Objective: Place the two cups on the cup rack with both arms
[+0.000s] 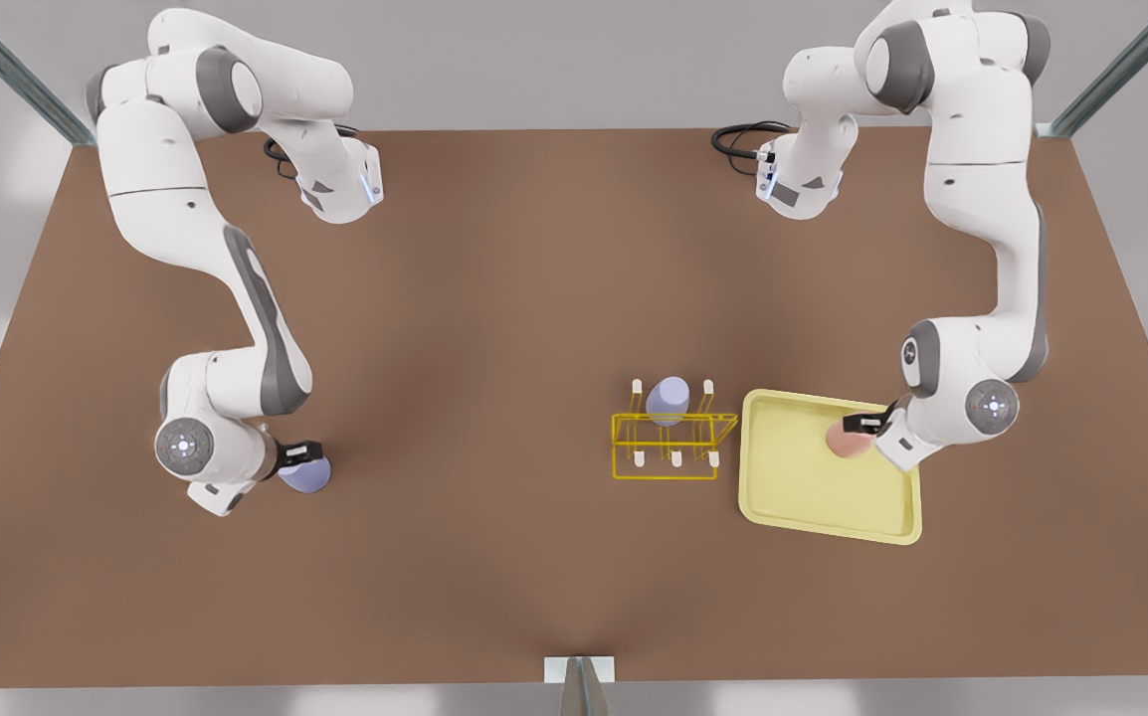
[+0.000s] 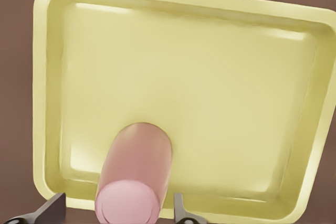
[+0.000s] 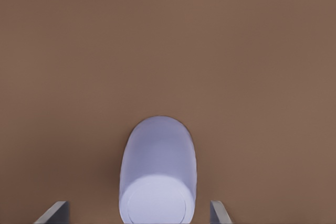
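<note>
A pink cup (image 1: 845, 438) stands upside down on the pale-yellow tray (image 1: 833, 532) at the front view's right. My left gripper (image 1: 858, 426) is open around it; in the left wrist view the fingers (image 2: 52, 209) flank the pink cup (image 2: 134, 171) with small gaps. At the front view's left a lavender cup (image 1: 307, 475) stands upside down on the table, and my right gripper (image 1: 303, 455) is open on both sides of it, as seen around the lavender cup (image 3: 157, 166) in the right wrist view. The yellow wire cup rack (image 1: 664, 478) stands between them.
Another lavender cup (image 1: 669, 400) sits upside down on a back peg of the rack. The tray (image 2: 42, 77) lies just beside the rack toward the front view's right. Brown table surface stretches between the rack and the right arm.
</note>
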